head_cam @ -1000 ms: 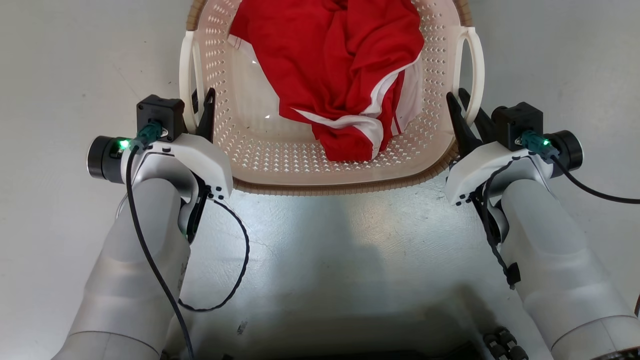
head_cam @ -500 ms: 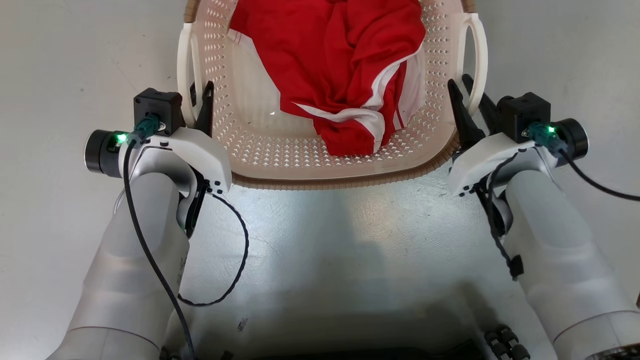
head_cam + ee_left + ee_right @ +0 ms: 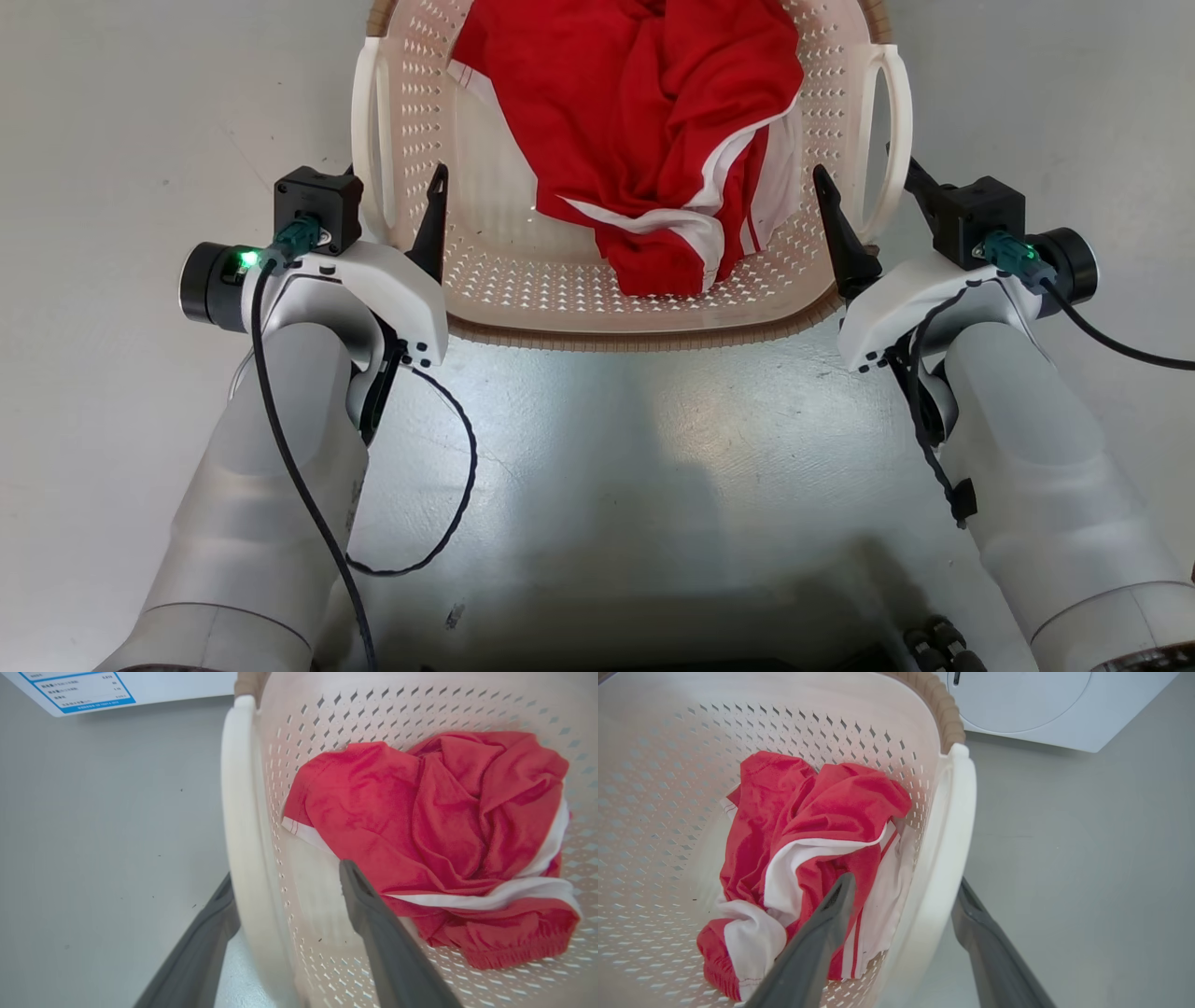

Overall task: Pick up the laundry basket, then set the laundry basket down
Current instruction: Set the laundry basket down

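The laundry basket [image 3: 635,334] lies between the 2 end effectors, with a red garment [image 3: 653,112] inside it. The left end effector [image 3: 397,182] is spread, 1 finger on each side of the basket's left loop handle [image 3: 367,121]. The right end effector [image 3: 861,168] is spread likewise astride the right loop handle [image 3: 894,112].

Two robot arms flank the laundry basket [image 3: 635,331] on a grey floor [image 3: 653,448]. At the basket's left handle [image 3: 369,131], the left gripper [image 3: 397,187] has one dark finger inside the perforated wall. At its right handle [image 3: 892,121], the right gripper [image 3: 865,173] is spread, one finger inside the wall and the other outside the loop. A red garment with white trim [image 3: 644,121] lies crumpled in the basket.
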Motion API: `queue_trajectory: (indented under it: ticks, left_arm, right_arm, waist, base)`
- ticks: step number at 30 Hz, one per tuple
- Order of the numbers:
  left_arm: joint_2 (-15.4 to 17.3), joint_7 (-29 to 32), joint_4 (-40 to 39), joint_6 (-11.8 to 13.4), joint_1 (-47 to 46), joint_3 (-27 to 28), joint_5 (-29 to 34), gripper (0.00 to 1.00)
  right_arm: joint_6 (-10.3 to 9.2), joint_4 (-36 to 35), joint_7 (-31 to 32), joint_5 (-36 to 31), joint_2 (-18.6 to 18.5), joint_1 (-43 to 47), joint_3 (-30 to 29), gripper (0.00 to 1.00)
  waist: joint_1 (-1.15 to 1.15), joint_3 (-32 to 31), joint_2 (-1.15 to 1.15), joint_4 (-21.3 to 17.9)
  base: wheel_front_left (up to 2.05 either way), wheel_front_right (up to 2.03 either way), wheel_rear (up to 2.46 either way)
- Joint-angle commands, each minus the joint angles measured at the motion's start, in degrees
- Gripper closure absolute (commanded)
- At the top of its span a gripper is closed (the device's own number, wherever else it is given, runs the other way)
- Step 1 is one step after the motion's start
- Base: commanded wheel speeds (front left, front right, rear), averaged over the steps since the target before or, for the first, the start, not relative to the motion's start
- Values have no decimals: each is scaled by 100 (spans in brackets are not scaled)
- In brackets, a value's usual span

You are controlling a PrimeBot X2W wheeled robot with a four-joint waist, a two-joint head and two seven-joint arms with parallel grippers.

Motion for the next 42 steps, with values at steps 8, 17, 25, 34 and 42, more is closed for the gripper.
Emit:
queue_trajectory:
  ticks: [8,17,25,34,42]
  left_arm:
    - [169,-36,99,126,107,164,89,0]
    - [166,-36,167,190,285,388,-70,0]
    - [176,-36,9,190,587,640,-221,0]
    - [85,-36,-684,84,1238,963,-394,0]
    - [5,-36,-1223,-63,2029,1273,-573,0]
  right_arm:
    - [35,-137,6,3,107,388,129,0]
    - [35,-171,6,57,107,515,189,0]
    - [35,-315,6,147,107,670,228,0]
    - [35,-678,6,291,107,992,298,0]
    - [35,-1090,6,281,107,1512,333,0]
  waist:
    - [0,-166,0,-51]
    - [0,-622,0,-140]
    - [0,-1233,0,-184]
    - [0,-2153,0,-226]
    - [0,-3166,0,-228]
  base:
    - [0,0,0]
    - [0,0,0]
    - [0,0,0]
    - [0,0,0]
    - [0,0,0]
